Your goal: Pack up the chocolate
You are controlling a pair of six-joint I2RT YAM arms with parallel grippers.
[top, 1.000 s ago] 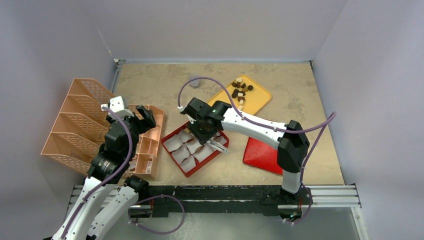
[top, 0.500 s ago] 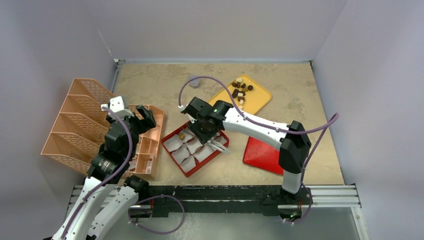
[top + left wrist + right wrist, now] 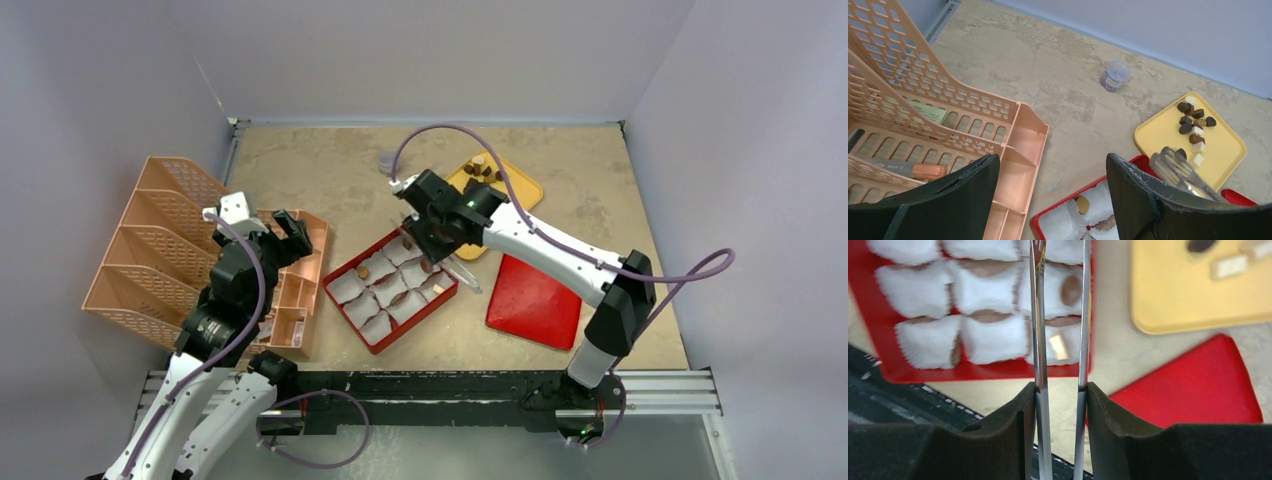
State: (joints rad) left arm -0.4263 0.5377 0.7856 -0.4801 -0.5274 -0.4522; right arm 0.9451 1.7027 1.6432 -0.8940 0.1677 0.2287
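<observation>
Down at the lower left of the overhead view, the left gripper point(image 3: 285, 232) hangs over the peach slotted plastic desk organizer point(image 3: 150, 250), its jaws spread wide with nothing between them. Just right of it, at mid-frame, sits the red square box point(image 3: 948, 371) lined with white crinkled paper cups point(image 3: 372, 325). A few cups in its upper rows each hold a brown piece of chocolate point(image 3: 1070, 290). A flat red lid point(image 3: 533, 303) lies to the right of the box, apart from it.

Over the box's upper right corner, the right gripper point(image 3: 440, 238) is closed part way on a pair of slim metal tweezers point(image 3: 1038, 340), one pad pressing each arm. In the wrist view the tweezers' tips run out of the top of the frame, so I cannot tell whether they carry a piece.

Further up and right, the yellow plastic tray point(image 3: 525, 192) holds the rest of the chocolate, a small cluster of dark brown, light brown and cream bits near its upper corner. A small clear jar point(image 3: 388, 160) stands alone on the mottled beige table point(image 3: 300, 165), up and left of that tray.
</observation>
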